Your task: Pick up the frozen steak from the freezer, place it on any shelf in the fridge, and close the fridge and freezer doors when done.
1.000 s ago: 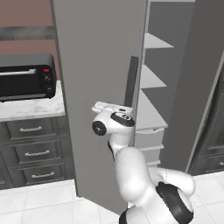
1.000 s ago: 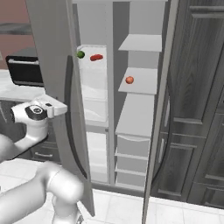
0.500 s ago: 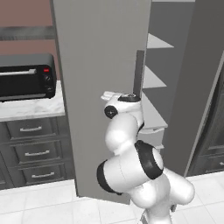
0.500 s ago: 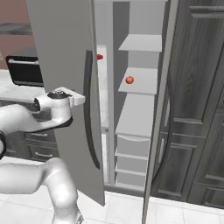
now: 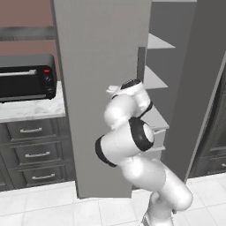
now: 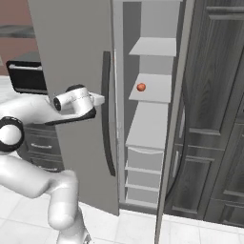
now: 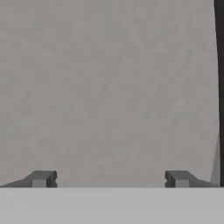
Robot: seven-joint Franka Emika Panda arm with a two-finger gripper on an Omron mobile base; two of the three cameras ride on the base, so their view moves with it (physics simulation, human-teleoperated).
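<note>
The arm is folded upward at centre frame in the left base view, its hand pressed toward the flat grey fridge door (image 5: pixel 99 88). In the hand view the gripper (image 7: pixel 109 178) is seen with its fingertips (image 7: pixel 41 178) spread wide and nothing between them, facing the door's plain surface. The door's dark curved handle (image 6: pixel 107 112) is seen just right of the hand in the right base view. The fridge interior is hidden behind this door. The freezer (image 6: pixel 150 102) stands open at centre right, its opaque grey shelves exposed; a small reddish object (image 6: pixel 141 87), too small to identify, rests on the middle shelf.
</note>
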